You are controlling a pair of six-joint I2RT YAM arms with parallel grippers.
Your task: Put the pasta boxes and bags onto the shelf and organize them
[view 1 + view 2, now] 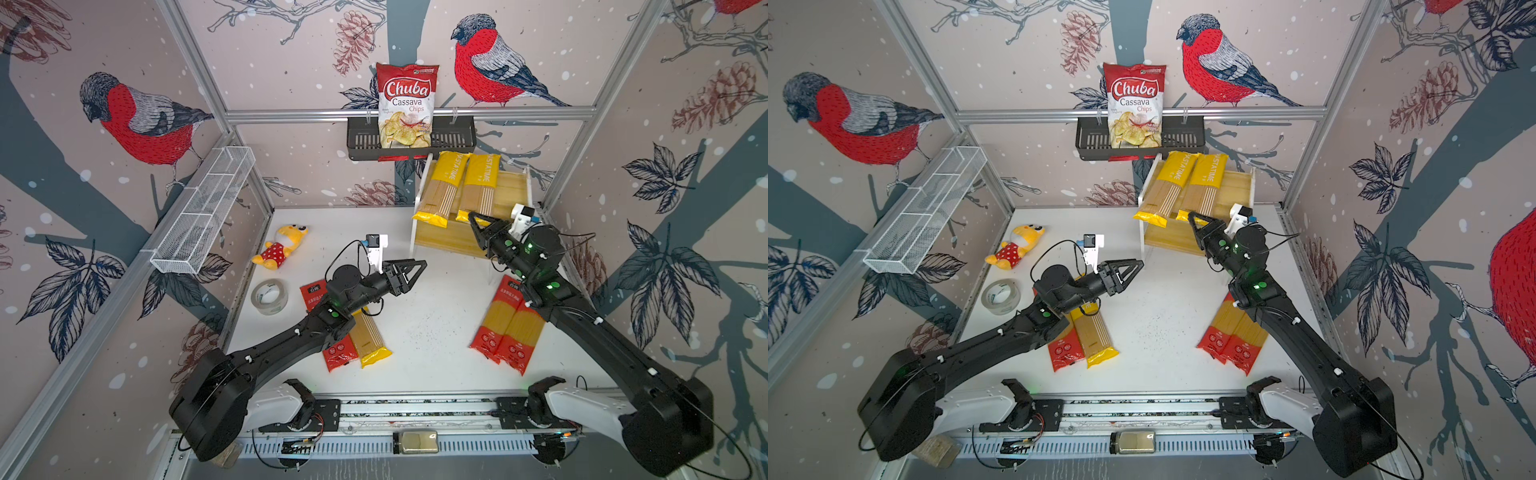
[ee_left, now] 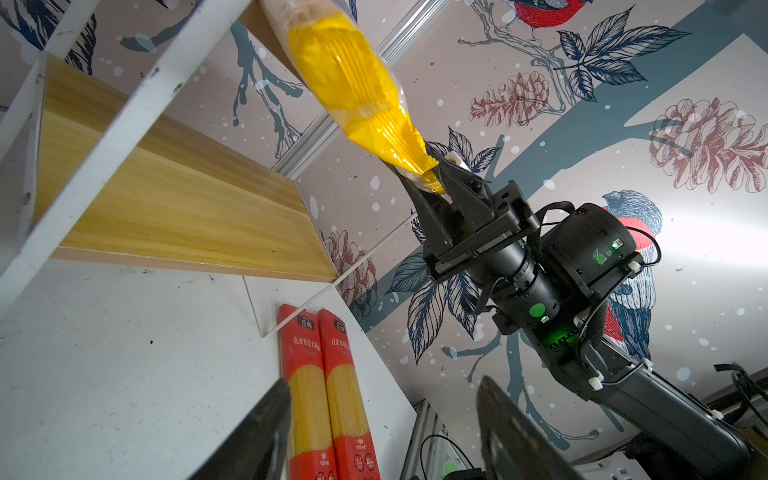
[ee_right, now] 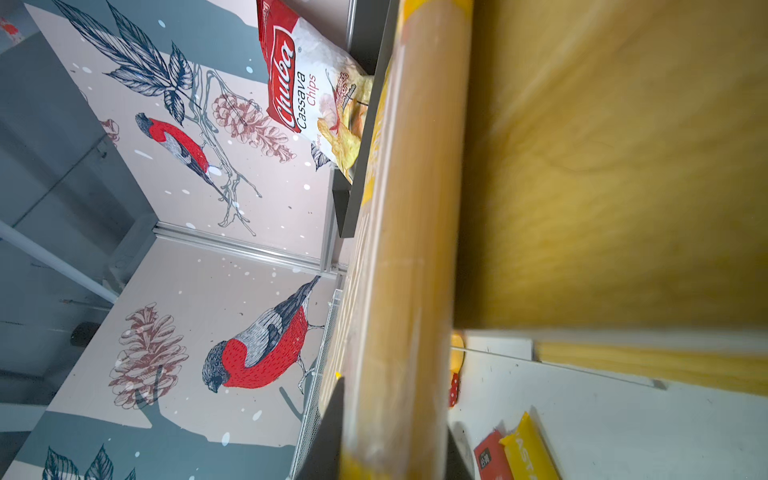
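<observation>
Right claw (image 1: 474, 219) was pinched shut on the crimped near end of a yellow spaghetti packet (image 1: 478, 185), which sloped across the shelf (image 1: 513, 191) just beside a second yellow packet (image 1: 441, 187). Left claw (image 1: 420, 266) hung open and empty above the worktop (image 1: 432, 316). Two red-ended packets (image 1: 509, 328) lay side by side near the right arm; another red-ended packet (image 1: 338, 353) and a third yellow packet (image 1: 372, 343) lay under the left arm
</observation>
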